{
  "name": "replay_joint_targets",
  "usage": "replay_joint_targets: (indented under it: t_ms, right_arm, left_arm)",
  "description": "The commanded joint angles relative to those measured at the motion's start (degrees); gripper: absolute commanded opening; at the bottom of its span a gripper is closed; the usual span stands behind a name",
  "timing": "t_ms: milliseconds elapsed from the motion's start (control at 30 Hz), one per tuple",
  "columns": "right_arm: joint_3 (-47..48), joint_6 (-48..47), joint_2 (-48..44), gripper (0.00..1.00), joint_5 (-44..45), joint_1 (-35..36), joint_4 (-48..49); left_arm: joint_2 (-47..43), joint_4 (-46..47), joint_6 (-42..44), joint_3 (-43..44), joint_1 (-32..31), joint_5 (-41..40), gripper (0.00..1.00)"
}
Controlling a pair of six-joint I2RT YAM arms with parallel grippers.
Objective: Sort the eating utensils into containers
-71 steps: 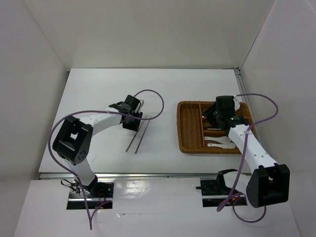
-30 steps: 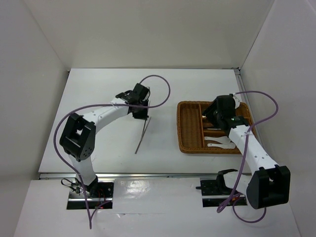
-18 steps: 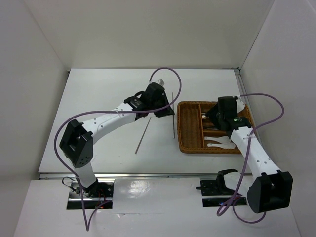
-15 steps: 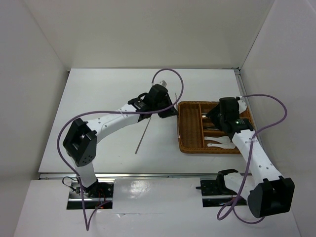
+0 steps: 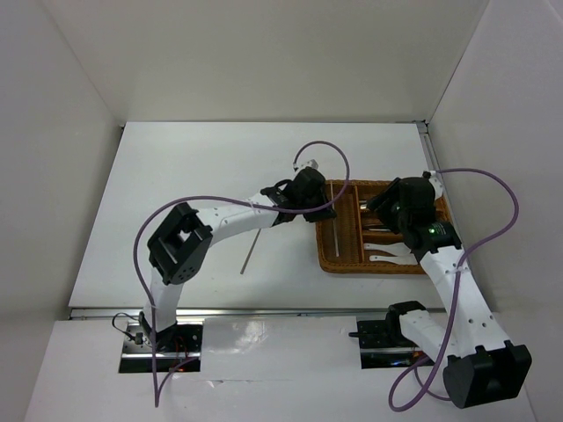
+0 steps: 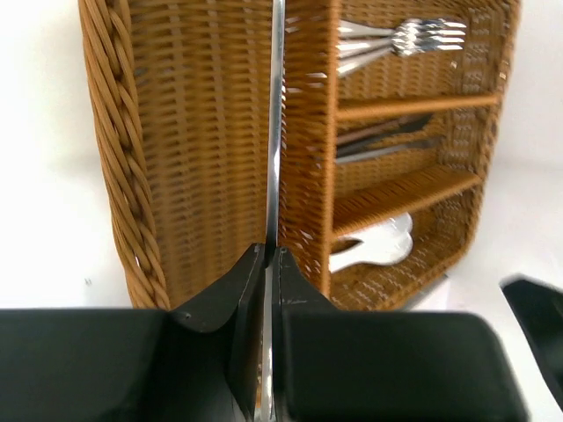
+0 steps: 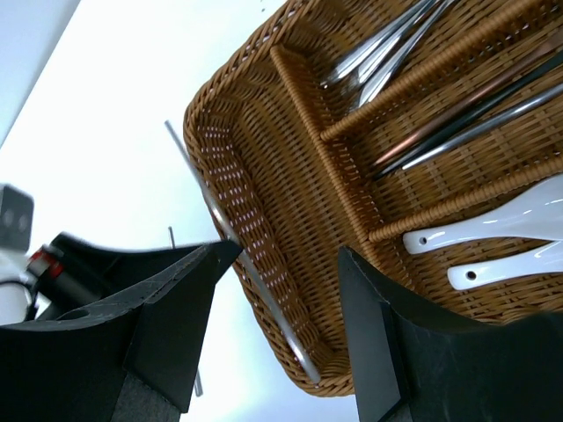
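Claw [image 6: 272,255] of outstretched left arm [image 5: 230,220] tight around chopstick [image 6: 276,132] above tray [image 6: 121,176]

**No writing to read**

We find no text, label, brand, number or sign that we can read in any of the three views. No surface we can see carries legible lettering.

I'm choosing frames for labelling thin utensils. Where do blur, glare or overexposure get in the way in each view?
Top external: evenly lit and sharp, but the stick is only a faint line. Left wrist: tray weave crisp, left gripper a soft black mass, glare on the stick and forks. Right wrist: table blown out white, right gripper blurred, spoons clear.
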Motion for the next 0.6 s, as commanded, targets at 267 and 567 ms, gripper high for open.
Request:
replay_joint_targets:
  t_ms: [267,567]
  right_arm:
    - [0.2,-3.5,0.0,0.65,-2.3,-0.2,3.0]
    - [0.8,-4.8,0.6,0.66,-2.3,-0.2,3.0]
  left_arm:
    - [7.0,-5.8,5.0,13.3,-0.3,1.3,0.52]
    - [-2.8,-9.1,13.5,10.1,3.4,6.8,0.56]
